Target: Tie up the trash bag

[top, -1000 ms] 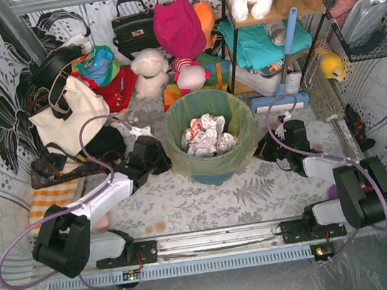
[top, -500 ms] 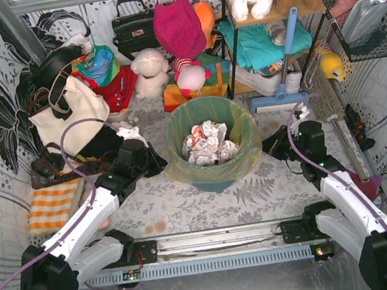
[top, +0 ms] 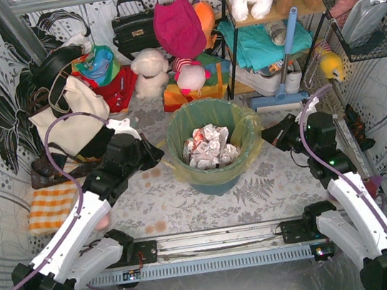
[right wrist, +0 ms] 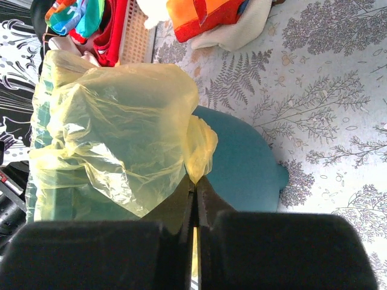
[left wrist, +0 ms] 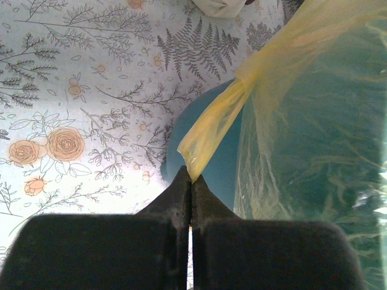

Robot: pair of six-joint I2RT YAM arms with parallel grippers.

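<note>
The trash bag is thin yellow-green plastic lining a teal round bin in the middle of the table, with crumpled white and red paper inside. My left gripper is at the bin's left rim, shut on a pulled-out edge of the bag. My right gripper is at the right rim, shut on another fold of the bag. Both folds are stretched outward from the bin, whose teal side also shows in the right wrist view.
A cream tote bag with black straps lies at the left with an orange checked cloth. Plush toys, a black handbag and a shelf with a blue-handled tool crowd the back. A wire basket hangs at the right.
Both arms have reached forward and risen beside the bin. Each gripper now holds a bag edge, drawn outward; the bag is still folded over the bin's edge.
</note>
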